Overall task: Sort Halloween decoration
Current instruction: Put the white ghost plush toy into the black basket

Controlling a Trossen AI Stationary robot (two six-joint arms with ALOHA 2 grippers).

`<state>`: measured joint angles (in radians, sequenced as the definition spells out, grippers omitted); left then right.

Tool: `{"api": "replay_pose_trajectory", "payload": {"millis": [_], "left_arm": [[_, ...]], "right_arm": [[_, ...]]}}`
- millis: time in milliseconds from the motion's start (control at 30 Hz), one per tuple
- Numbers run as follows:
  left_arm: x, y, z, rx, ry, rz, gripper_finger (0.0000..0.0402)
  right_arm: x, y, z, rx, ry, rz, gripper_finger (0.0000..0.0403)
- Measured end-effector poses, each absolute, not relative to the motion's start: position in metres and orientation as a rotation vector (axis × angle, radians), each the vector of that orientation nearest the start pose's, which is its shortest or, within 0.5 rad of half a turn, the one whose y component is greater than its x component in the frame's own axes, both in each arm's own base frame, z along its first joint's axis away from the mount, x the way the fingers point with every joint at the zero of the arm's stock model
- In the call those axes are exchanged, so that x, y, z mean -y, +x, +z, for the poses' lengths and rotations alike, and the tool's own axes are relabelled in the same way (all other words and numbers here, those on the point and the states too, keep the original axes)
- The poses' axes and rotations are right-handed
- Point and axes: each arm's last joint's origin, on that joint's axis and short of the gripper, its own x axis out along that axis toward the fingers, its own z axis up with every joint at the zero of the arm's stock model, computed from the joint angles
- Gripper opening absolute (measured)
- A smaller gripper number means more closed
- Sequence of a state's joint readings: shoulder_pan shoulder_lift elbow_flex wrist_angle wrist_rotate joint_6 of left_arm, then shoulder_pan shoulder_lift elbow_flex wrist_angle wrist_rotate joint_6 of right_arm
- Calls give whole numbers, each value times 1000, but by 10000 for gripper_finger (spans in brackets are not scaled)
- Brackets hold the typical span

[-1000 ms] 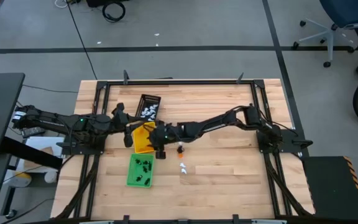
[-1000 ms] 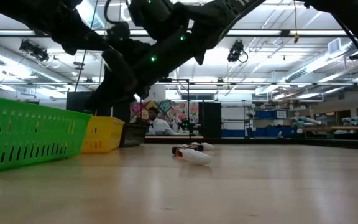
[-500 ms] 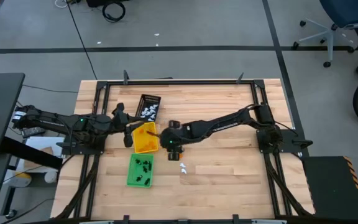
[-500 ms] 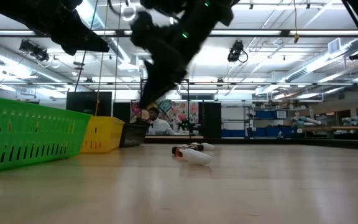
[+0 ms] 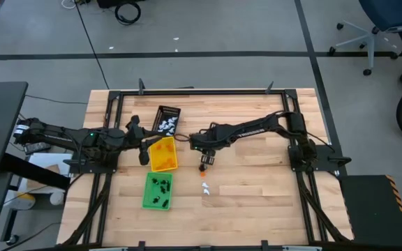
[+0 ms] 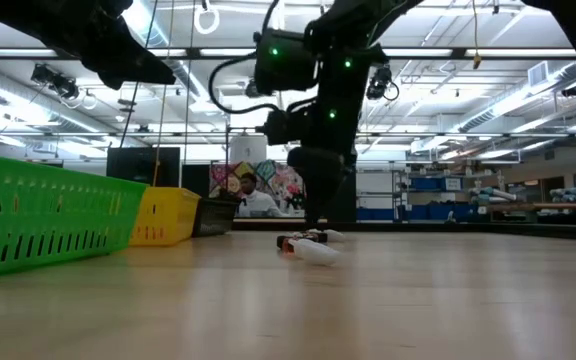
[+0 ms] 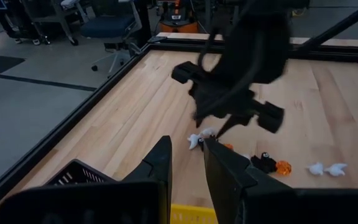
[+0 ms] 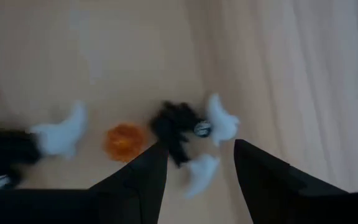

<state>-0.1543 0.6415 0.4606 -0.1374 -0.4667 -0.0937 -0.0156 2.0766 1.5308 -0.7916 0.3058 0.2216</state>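
Now the right gripper [image 8: 194, 165] hangs with fingers spread over mid-bench trinkets [image 8: 185, 134], which lie between and just past its tips. Left gripper [image 7: 188, 165] waits near the bench's left edge, fingers narrowly parted, empty.

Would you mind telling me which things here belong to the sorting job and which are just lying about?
Belongs to the job:
- loose trinkets on the table
- black tray, yellow tray, green tray
- right gripper, open above the trinkets
- left gripper, beside the yellow tray

Just lying about:
- office chair
- coiled cable on the floor
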Motion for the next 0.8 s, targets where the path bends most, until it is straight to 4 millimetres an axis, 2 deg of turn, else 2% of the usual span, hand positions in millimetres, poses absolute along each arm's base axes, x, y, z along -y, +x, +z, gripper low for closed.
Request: {"api": "replay_pose_trajectory", "payload": {"millis": [333, 633, 800], "left_arm": [[10, 149, 246, -297, 8, 324, 69], [10, 149, 246, -297, 8, 324, 69], [10, 149, 246, -297, 8, 324, 69]], "right_arm": [[29, 398, 149, -1361, 48, -420, 190], [39, 395, 142, -1352, 82, -391, 187], [42, 394, 140, -1356, 104, -370, 155]]}}
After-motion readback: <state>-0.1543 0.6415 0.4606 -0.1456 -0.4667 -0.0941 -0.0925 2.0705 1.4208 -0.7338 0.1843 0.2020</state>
